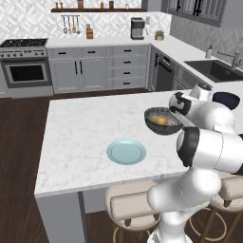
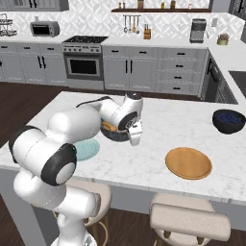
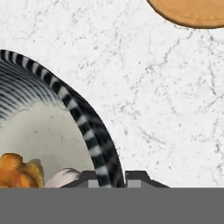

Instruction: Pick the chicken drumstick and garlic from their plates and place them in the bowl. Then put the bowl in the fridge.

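Hand view puts the hand (image 3: 115, 178) at 6 o'clock, its two dark fingertips standing either side of the bowl's (image 3: 89, 127) striped rim, one inside and one outside, pinching that rim between them. Inside the bowl, at about 8 o'clock of this view, lie the chicken drumstick (image 3: 19, 169), golden-orange, and the pale garlic (image 3: 61, 177) just beside it, both touching the light grey floor. At 1 o'clock the edge of the orange-tan plate (image 3: 192, 13) lies on the white marbled worktop (image 3: 166, 96), well apart from the bowl.

Left base view shows the bowl (image 1: 163, 121) from the side, dark outside, with an orange patch of the drumstick (image 1: 161, 120) in it; the garlic cannot be made out there. The hand's dark fingers show at the bowl's right rim, next to the white wrist in this view. At 8 o'clock from the bowl lies the pale blue-green plate (image 1: 126, 151), flat on the worktop (image 1: 76, 137). A second, dark blue bowl (image 1: 227, 99) shows at 2 o'clock, past the arm.

Right base view shows the hand (image 2: 135, 137) pointing down at the bowl's (image 2: 115, 132) near rim, the bowl largely covered by the arm. The blue-green plate (image 2: 89, 150) peeks out at 8 o'clock from it, the orange-tan plate (image 2: 188, 163) sits at 4 o'clock, and the dark blue bowl (image 2: 229, 121) at 3 o'clock.

No writing can be read anywhere.
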You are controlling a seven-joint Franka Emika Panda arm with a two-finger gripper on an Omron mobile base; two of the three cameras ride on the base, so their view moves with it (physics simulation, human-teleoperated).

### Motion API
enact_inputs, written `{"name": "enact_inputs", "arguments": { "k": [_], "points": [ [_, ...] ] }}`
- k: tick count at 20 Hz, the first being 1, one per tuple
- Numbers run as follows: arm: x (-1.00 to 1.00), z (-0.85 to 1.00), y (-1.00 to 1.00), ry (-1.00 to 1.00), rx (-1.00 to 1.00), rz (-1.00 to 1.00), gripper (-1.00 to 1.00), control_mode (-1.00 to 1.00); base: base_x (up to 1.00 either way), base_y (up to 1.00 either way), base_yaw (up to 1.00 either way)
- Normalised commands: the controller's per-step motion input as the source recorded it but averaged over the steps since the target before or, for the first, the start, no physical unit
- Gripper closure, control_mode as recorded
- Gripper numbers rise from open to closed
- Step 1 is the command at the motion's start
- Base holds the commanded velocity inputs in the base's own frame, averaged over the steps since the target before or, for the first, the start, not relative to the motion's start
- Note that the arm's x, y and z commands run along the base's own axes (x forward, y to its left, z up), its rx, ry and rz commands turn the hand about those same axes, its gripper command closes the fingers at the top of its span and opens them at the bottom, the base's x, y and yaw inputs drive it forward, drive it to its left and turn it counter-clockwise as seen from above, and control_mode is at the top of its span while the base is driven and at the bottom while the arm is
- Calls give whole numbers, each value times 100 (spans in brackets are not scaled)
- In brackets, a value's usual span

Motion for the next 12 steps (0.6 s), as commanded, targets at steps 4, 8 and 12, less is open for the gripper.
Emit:
{"name": "enact_inputs", "arguments": {
  "k": [4,8,12],
  "points": [
    [-33,59,90,0,-4,-16,100,-100,0,0,0],
    [-53,69,66,5,0,-12,100,-100,0,0,0],
    [-89,57,54,0,0,-7,100,-100,0,0,0]
  ]
}}
